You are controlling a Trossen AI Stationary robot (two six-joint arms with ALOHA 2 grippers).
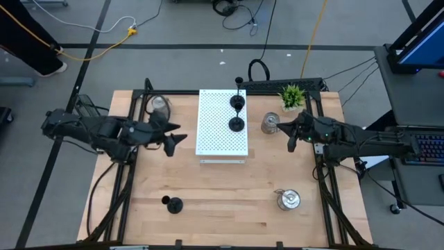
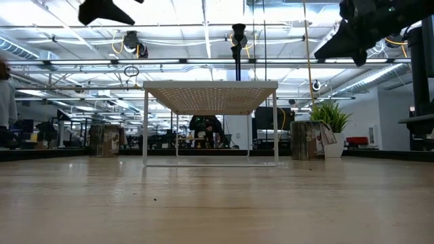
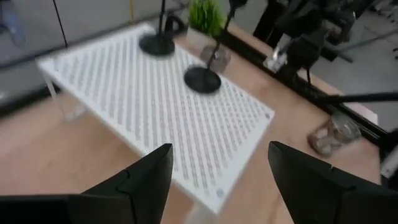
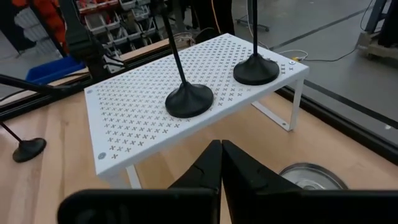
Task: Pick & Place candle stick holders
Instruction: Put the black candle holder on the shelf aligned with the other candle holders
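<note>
A wooden table [image 1: 222, 208] seen from above carries a white perforated shelf [image 1: 222, 139] just above centre, and two black candle stick holders stand on its top, one at twelve o'clock from the other: the farther black holder [image 1: 237, 102] and the nearer black holder [image 1: 236, 124]. A third black holder [image 1: 173, 204] stands on the bare wood toward seven o'clock from the shelf. One silver holder [image 1: 270, 123] sits just beside the shelf at three o'clock, another silver holder [image 1: 288, 199] lies toward five o'clock, and a third silver holder [image 1: 158, 105] rests off the shelf's ten o'clock corner, near a small green plant [image 1: 292, 95] only in height, well apart across the table. The left gripper [image 1: 173, 138] hangs above the table at nine o'clock from the shelf, its fingers spread fairly wide and holding nothing. The right gripper [image 1: 291, 142] hovers at three o'clock from the shelf, close to the silver holder beside the shelf, with its fingers pressed fully together and empty. The step in hand looks like a reach for the third black holder with the left gripper. To do it well, the left gripper would need to keep its fingers parted, come down straight over the black holder, and close on the stem without knocking it over.
</note>
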